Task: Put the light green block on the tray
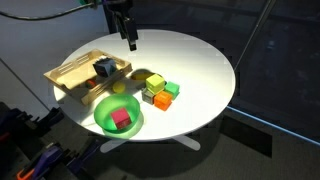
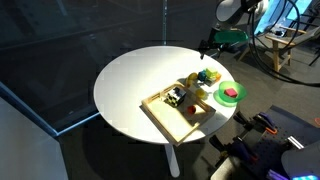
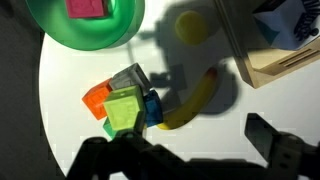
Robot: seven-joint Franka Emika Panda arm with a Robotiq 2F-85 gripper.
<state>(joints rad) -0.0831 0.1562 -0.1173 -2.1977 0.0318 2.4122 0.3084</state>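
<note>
The black Robotiq gripper (image 1: 131, 42) hangs with jaws spread wide, empty. Below them the small pale lime cube (image 3: 123, 108) sits on top of coloured toy blocks (image 3: 98, 98), outside the flat light-wood tray (image 3: 280, 70) off to one side.

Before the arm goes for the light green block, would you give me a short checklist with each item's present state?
1. Open gripper: ok, the fingers stand wide apart.
2. Empty gripper: ok, nothing is between them.
3. Sight of the light green block: ok, it is on top of the cluster of blocks.
4. Free sides on it: ok, they stand clear above the orange block and the blue block.
5. Centred over it: not ok, in the wrist view it lies off toward one finger.
6. Bare room on the tray: ok, though a dark block sits there.
</note>
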